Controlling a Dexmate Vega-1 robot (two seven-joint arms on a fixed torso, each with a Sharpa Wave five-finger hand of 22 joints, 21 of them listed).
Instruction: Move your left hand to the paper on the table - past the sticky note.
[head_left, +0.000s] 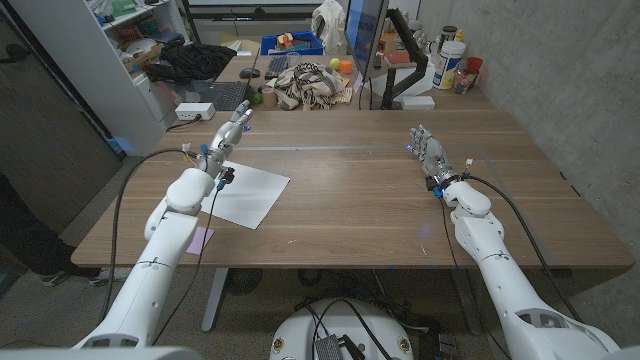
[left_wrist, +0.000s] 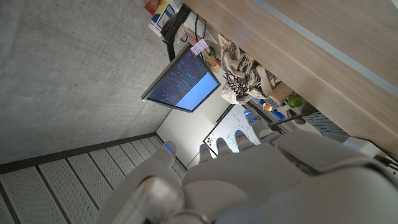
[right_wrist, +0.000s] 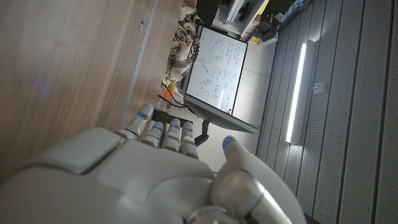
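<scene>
Beyond the pink sticky note (head_left: 201, 238), the left hand (head_left: 228, 132) is hovering open and empty at the paper (head_left: 243, 193)'s far edge; lowering gently should suffice.

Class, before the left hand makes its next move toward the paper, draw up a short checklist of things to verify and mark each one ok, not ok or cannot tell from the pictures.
1. Left hand holds nothing, fingers extended: ok.
2. Paper lies flat on the table, nothing on top of it but the left arm above it: ok.
3. Sticky note lies near the table's front edge, behind the hand along the arm: ok, already passed.
4. Left hand over the paper: not ok, in the head view it sits beyond the paper's far edge.
5. Right hand far across the table, out of the way: ok.
6. Left hand's height above the table: cannot tell.
</scene>
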